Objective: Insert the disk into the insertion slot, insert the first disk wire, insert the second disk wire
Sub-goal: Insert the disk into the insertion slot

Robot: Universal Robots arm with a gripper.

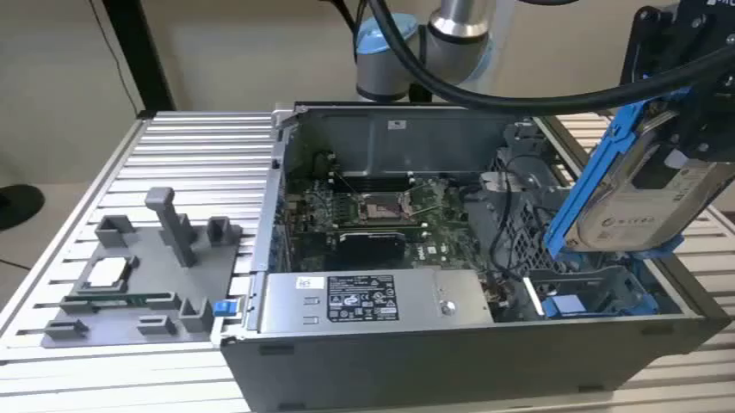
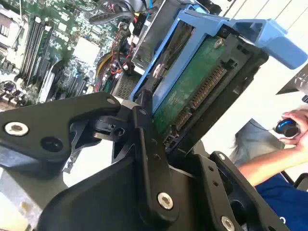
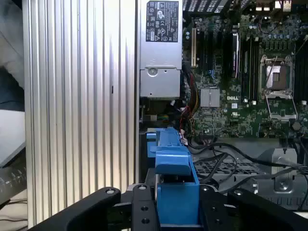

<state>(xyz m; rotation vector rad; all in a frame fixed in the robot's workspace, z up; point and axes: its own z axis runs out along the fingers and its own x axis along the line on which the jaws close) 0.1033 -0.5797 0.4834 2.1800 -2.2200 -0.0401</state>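
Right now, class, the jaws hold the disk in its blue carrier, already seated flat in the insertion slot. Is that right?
Not seated. The jaws do hold the disk in its blue carrier, but the exterior view shows it tilted in the air above the insertion slot, not yet in it.
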